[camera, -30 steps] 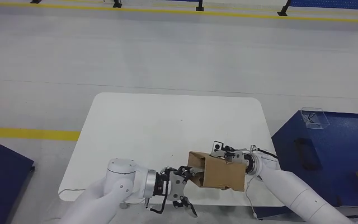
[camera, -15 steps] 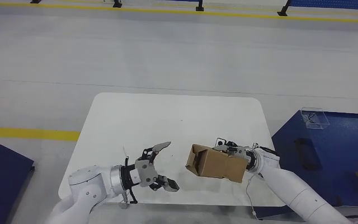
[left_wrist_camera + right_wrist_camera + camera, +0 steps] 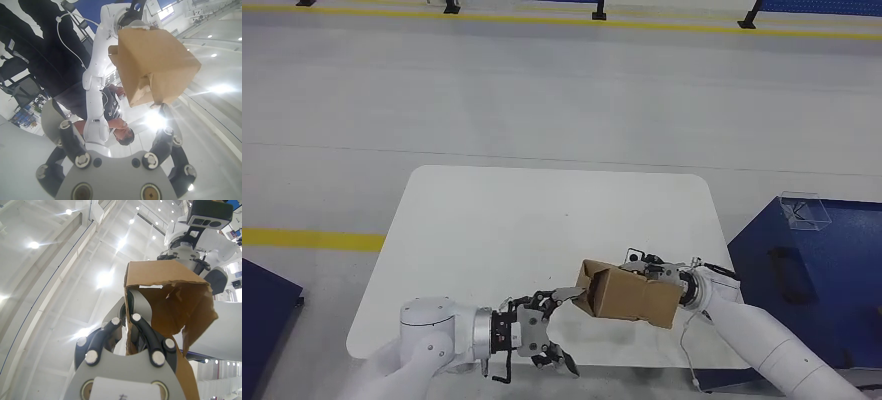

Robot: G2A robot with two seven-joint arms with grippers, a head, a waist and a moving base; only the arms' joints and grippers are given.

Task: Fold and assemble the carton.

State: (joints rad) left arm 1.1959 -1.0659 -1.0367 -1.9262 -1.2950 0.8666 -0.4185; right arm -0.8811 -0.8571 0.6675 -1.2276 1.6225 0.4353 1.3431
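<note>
A brown carton [image 3: 627,293] hangs over the table's front right part, its open end toward the left arm. My right gripper [image 3: 670,282] is shut on one carton wall; in the right wrist view its fingers [image 3: 136,318] pinch that wall of the carton [image 3: 170,298], whose torn flaps hang loose. My left gripper [image 3: 560,328] stands open just left of the carton, its upper finger at the carton's edge. In the left wrist view the carton [image 3: 155,62] sits beyond my left gripper [image 3: 107,111], and one fingertip [image 3: 164,108] touches a lower flap.
The white table [image 3: 542,220] has bare room across its middle and back. A blue bin [image 3: 807,275] with a clear plastic piece [image 3: 802,208] on top stands close off the right edge. Another blue object [image 3: 262,300] sits off the left edge.
My left gripper drew back left from the carton, then came back to its open end. The carton has tilted slightly in my right gripper.
</note>
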